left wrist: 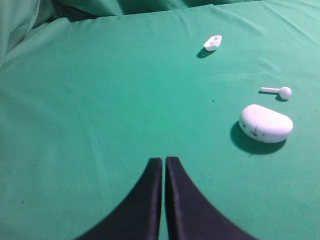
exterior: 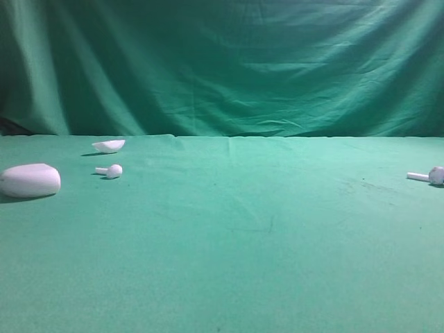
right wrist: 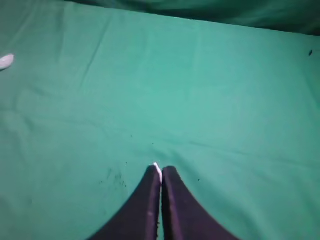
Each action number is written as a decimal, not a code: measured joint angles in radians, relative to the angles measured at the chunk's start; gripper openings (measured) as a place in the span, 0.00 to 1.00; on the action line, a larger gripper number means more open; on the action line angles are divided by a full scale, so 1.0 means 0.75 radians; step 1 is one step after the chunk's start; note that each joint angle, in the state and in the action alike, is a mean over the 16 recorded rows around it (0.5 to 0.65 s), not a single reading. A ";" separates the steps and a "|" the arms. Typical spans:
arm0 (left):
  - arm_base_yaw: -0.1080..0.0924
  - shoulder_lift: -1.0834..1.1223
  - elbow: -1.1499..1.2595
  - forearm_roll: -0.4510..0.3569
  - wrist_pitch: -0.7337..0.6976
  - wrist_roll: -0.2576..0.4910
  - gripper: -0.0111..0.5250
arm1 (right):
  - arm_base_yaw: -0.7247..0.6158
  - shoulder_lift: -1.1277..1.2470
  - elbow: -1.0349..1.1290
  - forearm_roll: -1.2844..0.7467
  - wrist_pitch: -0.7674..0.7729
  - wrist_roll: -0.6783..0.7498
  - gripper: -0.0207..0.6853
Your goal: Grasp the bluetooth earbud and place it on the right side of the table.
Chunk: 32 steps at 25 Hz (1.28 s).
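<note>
The right claw (right wrist: 161, 172) is shut tight, a thin white sliver lying on the table beyond its tips; the left claw (left wrist: 164, 162) is shut on nothing.

Table (exterior: 229, 277): green woven cloth, matt, faintly creased, a few small dark specks.
Backdrop (exterior: 222, 62): same green cloth, matt, hanging in soft folds.
Case (exterior: 30, 180): white plastic, smooth, soft sheen.
Lid (exterior: 109, 145): white plastic shell, smooth, hollow inside in the left wrist view.
Earbud (exterior: 428, 175): white plastic, smooth, greyish spot on the head.
Twin earbud (exterior: 109, 171): white plastic, smooth, plain head.
Left gripper (left wrist: 164, 162): black fingers, matt, smooth, probably plastic or rubber.
Right gripper (right wrist: 161, 171): same black matt finish; a white sliver shows at the tips.
</note>
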State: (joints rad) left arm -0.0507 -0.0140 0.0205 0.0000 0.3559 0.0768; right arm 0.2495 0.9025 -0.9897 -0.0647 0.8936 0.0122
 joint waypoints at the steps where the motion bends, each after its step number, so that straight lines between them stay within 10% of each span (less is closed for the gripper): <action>1: 0.000 0.000 0.000 0.000 0.000 0.000 0.02 | 0.000 -0.067 0.022 0.002 0.009 -0.003 0.04; 32: 0.000 0.000 0.000 0.000 0.000 0.000 0.02 | -0.030 -0.908 0.454 0.049 -0.122 -0.010 0.03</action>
State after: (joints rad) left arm -0.0507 -0.0140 0.0205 0.0000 0.3559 0.0768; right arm 0.2267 0.2215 -0.6490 -0.0277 0.8025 0.0050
